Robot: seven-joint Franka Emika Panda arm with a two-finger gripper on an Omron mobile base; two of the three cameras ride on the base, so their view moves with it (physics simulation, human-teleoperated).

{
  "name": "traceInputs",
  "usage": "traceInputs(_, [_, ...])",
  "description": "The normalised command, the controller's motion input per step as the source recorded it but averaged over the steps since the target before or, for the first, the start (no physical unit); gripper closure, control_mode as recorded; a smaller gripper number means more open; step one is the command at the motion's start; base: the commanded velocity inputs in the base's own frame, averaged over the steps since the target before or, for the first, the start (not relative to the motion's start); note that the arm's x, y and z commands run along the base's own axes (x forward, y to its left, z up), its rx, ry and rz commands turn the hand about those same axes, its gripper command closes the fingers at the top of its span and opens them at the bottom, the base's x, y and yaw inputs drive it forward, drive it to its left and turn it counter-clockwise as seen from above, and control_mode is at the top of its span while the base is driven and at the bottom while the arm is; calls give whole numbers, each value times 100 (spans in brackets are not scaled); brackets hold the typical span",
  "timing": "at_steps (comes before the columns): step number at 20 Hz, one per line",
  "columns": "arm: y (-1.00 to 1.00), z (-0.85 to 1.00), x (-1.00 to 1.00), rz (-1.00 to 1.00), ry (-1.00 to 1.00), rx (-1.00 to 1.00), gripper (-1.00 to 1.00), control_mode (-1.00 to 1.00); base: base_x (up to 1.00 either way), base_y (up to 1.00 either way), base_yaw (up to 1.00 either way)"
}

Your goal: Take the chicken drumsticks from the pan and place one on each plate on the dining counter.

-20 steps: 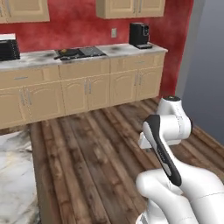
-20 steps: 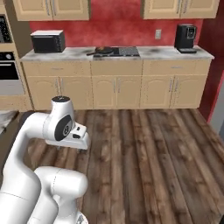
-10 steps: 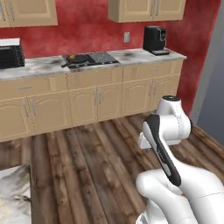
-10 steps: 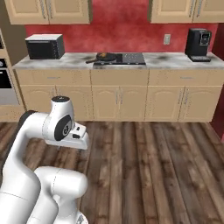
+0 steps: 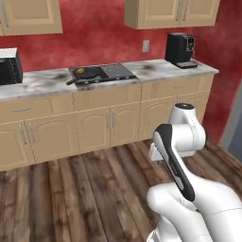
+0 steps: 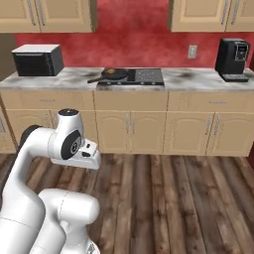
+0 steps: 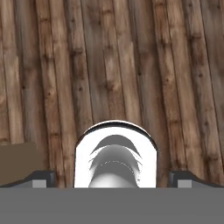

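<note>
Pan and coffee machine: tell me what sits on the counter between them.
In the right base view, the stove lies right of the pan; from there to the coffee machine the counter is bare marble.

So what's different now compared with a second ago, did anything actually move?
The base has driven forward: in both base views the whole kitchen looks larger, the stove with the pan and the coffee machine shifting across the picture, and the marble counter corner at lower left has gone from view. That is camera motion, not the things moving. The arm keeps its folded pose, and the tool stays open, holding nothing.
</note>
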Motion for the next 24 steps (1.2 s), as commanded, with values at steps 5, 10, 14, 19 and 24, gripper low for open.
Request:
traceInputs(5, [0, 0, 0, 0, 0, 0, -100, 100, 96, -34, 15])
traceInputs(10, [0, 0, 0, 0, 0, 0, -100, 100, 86, -38, 21])
traceInputs(14, [0, 0, 0, 0, 0, 0, -100, 100, 93, -34, 21])
traceInputs(19, [0, 0, 0, 0, 0, 0, -100, 100, 100, -23, 9])
traceInputs(24, [0, 0, 0, 0, 0, 0, -100, 100, 100, -11, 12])
